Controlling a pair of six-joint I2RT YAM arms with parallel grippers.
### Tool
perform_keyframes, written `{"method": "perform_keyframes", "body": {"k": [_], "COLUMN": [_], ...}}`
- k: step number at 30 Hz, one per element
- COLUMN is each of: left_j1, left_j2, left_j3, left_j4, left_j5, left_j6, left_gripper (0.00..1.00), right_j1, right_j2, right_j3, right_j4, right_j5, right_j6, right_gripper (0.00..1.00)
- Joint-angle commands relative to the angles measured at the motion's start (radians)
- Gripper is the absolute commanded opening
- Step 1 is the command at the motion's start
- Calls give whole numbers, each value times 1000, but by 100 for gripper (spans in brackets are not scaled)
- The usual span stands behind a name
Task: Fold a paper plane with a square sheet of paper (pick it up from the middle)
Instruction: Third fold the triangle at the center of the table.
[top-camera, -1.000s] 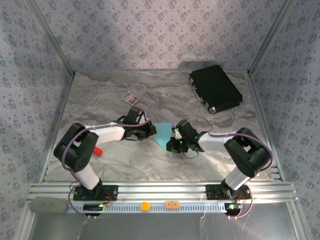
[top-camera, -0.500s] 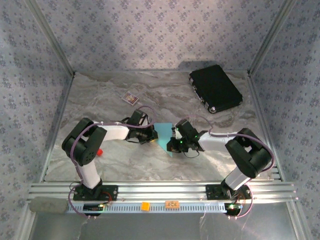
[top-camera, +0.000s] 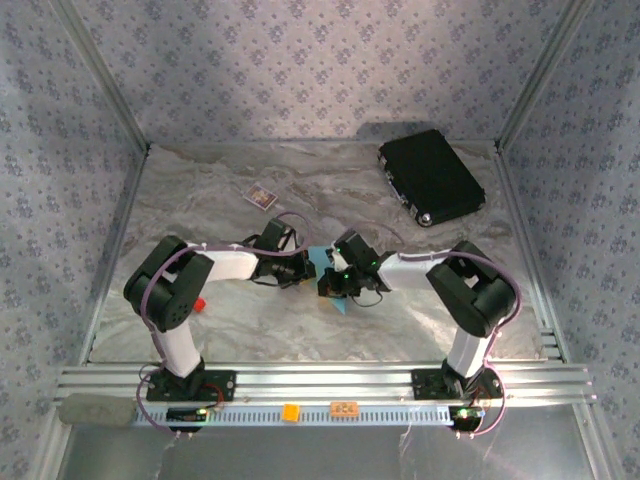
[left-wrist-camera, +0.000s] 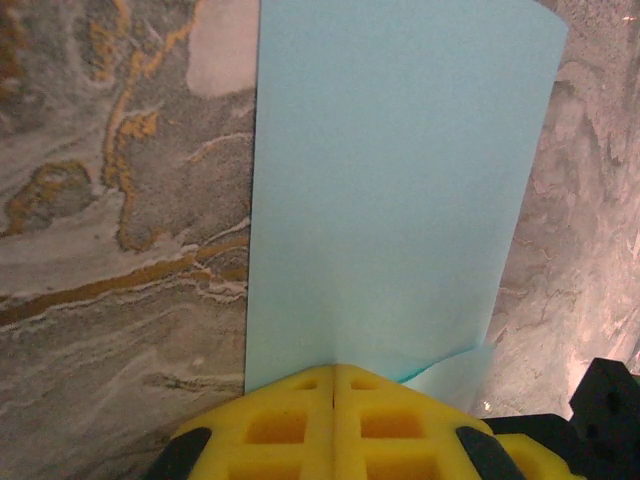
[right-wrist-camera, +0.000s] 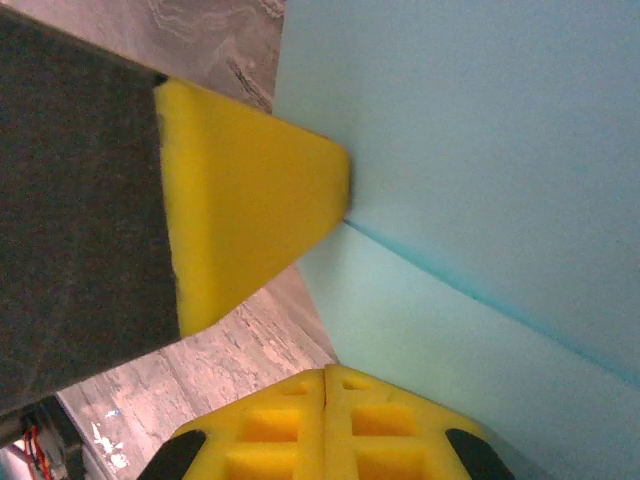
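Note:
The light-blue square sheet of paper lies folded on the marble table between my two grippers. My left gripper is shut, its yellow tips resting on the near edge of the folded paper. A lower layer peeks out at the right. My right gripper is shut too, its tips at the edge of the lower layer of paper. In the right wrist view the left gripper's yellow finger touches the fold line. No paper plane shape is visible.
A black rectangular case lies at the back right. A small dark card sits at the back left of centre. A small red object lies beside the left arm. Patterned walls close in three sides.
My right gripper has slid left across the paper until it is close to the left gripper. The left arm's elbow rose early on, then held still. Both grippers stay shut.

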Motion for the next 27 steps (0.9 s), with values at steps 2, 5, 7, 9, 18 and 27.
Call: {"method": "perform_keyframes", "body": {"k": [2,5,7,9,18,27], "left_j1": [5,6,6,6,8,-8], "left_j2": [33,39,42,42,34,-19], "left_j3": [-23,-27,-28,-29,-56,-107], "left_j4": [-47,-46,-40,-40,-24,27], "left_j5": [-24,-28,-24,-24,-28,-51], "left_j6": [16,17,15,15,-5,-72], "left_gripper": [1,1,0,0,0,0], "right_j1": [-2,-4,-12,-19,-39,-47], "right_j2": [-40,-101,-140,-174,-304,-372], "right_j3": [-17,-65,-120,-179,-323,-263], "right_j4": [-44,-76,-68,-49,-70,-121], "right_j5": [-22,-12,-15,-24,-12,62], "right_j6": [-18,-35,-31,-17,-19,-17], "right_gripper": [4,6,7,7,8,8]}}
